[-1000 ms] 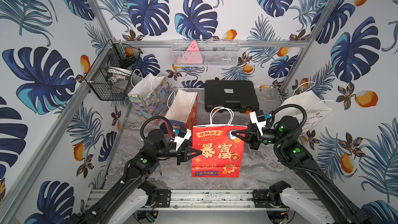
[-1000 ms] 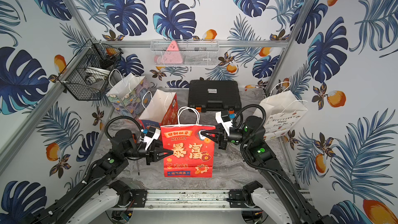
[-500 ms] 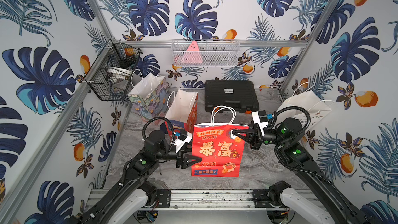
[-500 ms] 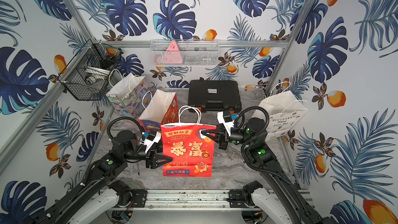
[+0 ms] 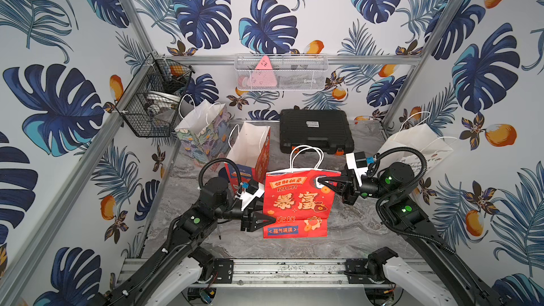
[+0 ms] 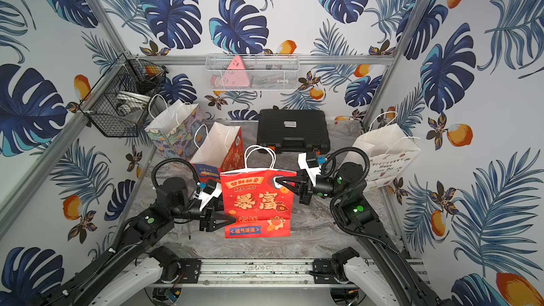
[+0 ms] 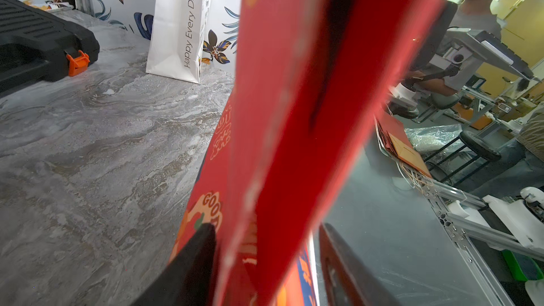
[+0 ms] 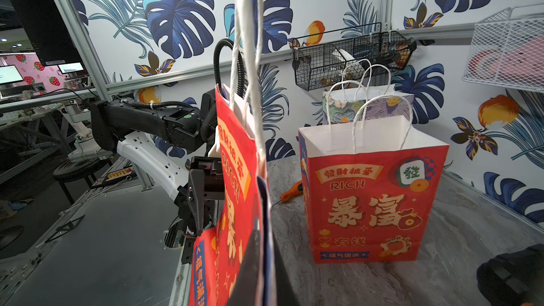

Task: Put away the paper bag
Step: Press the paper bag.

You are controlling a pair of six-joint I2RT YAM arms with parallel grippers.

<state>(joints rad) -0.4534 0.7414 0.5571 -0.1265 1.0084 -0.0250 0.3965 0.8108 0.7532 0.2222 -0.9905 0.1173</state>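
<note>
**Top views.** In both top views the red paper bag [image 5: 297, 201] hangs flattened and upright above the near centre of the table [image 5: 353, 231]. Its printed face is turned toward the near edge. The right jaws pinch its upper right corner. The left jaws sit at its lower left edge. A second red bag [image 5: 250, 154] stands open just behind it to the left, and a floral bag [image 5: 203, 133] stands farther left. A black case [image 5: 315, 130] lies at the far centre. A white bag [image 5: 412, 148] stands at the far right.

**Left wrist view.** The left jaws are spread. One finger [image 7: 194, 260] lies close against the far face of the red paper bag [image 7: 294, 113]; contact cannot be confirmed. The other finger [image 7: 338, 260] stands clear on the near side.

**Right wrist view.** The right jaws are pressed together on the bag's edge. The red paper bag [image 8: 235, 186] is seen edge-on, with its white handles [image 8: 250, 54] rising above it. The second red bag [image 8: 371, 201] stands open on the table.
</note>
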